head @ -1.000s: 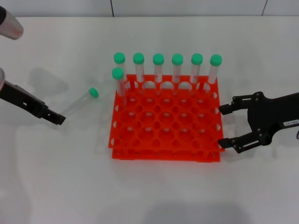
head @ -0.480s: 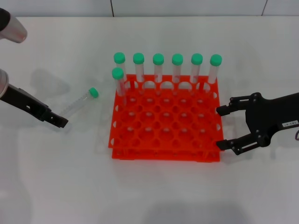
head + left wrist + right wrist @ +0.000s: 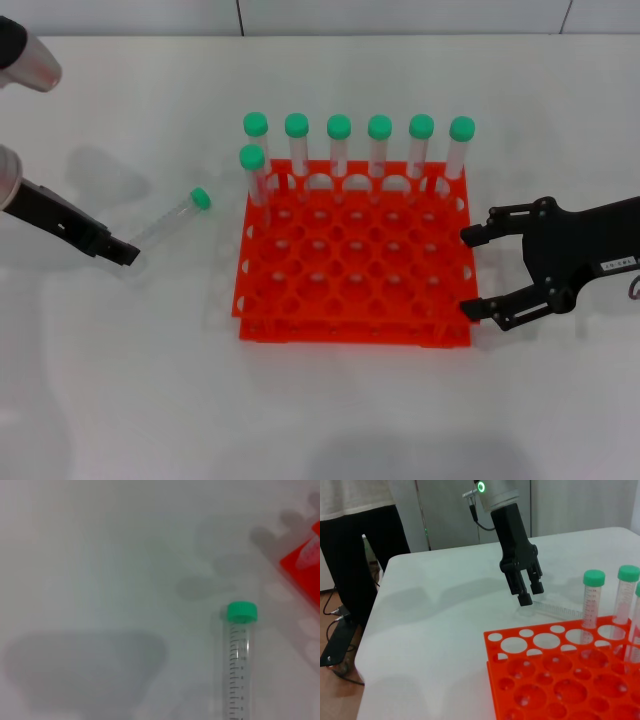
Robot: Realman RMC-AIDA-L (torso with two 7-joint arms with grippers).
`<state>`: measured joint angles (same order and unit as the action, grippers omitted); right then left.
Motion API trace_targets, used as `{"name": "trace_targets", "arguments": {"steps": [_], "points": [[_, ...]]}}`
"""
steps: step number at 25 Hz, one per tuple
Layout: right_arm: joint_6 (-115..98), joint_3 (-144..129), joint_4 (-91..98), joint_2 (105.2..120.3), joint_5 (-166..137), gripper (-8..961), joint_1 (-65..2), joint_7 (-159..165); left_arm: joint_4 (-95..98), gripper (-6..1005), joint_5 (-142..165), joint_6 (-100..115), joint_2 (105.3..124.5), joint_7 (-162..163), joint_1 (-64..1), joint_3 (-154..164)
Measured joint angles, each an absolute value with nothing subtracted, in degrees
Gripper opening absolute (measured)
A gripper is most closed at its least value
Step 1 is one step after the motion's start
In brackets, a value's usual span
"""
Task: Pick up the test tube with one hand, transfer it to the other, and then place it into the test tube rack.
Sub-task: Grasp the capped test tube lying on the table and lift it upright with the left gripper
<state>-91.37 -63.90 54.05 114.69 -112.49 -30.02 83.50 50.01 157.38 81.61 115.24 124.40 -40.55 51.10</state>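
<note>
The test tube [image 3: 170, 217], clear with a green cap, lies on the white table left of the orange-red rack [image 3: 350, 335], cap toward the rack. It also shows in the left wrist view [image 3: 239, 660] and the right wrist view [image 3: 552, 610]. My left gripper [image 3: 125, 254] hangs low over the tube's bottom end, not touching it; the right wrist view shows it [image 3: 526, 597] pointing down at the table. My right gripper [image 3: 470, 274] is open and empty at the rack's right edge, one finger on either side of that edge's middle.
Several green-capped tubes [image 3: 380, 150] stand upright in the rack's back row, and one more [image 3: 253, 175] stands in the second row at the left. A person in dark trousers [image 3: 365, 545] stands beyond the table's far end in the right wrist view.
My left gripper has shifted a little near the tube's bottom end and pulled back slightly. My right gripper has crept a little left toward the rack. The tube has not moved.
</note>
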Motion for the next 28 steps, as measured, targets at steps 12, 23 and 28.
{"name": "trace_targets", "arguments": {"steps": [12, 23, 28], "points": [[-91.4, -63.9, 54.0, 114.79, -112.9, 873, -30.5, 83.6, 47.8, 415, 159.3, 79.4, 116.26, 124.8, -41.8, 51.2], [-91.3, -64.5, 54.1, 114.79, -112.9, 872, -30.7, 83.6, 46.6, 415, 159.3, 79.3, 116.21, 124.8, -42.8, 51.2], [-91.2, -64.5, 54.1, 114.78, -112.9, 872, -31.0, 83.7, 45.9, 412, 159.3, 79.1, 116.05, 124.8, -43.1, 51.2]]}}
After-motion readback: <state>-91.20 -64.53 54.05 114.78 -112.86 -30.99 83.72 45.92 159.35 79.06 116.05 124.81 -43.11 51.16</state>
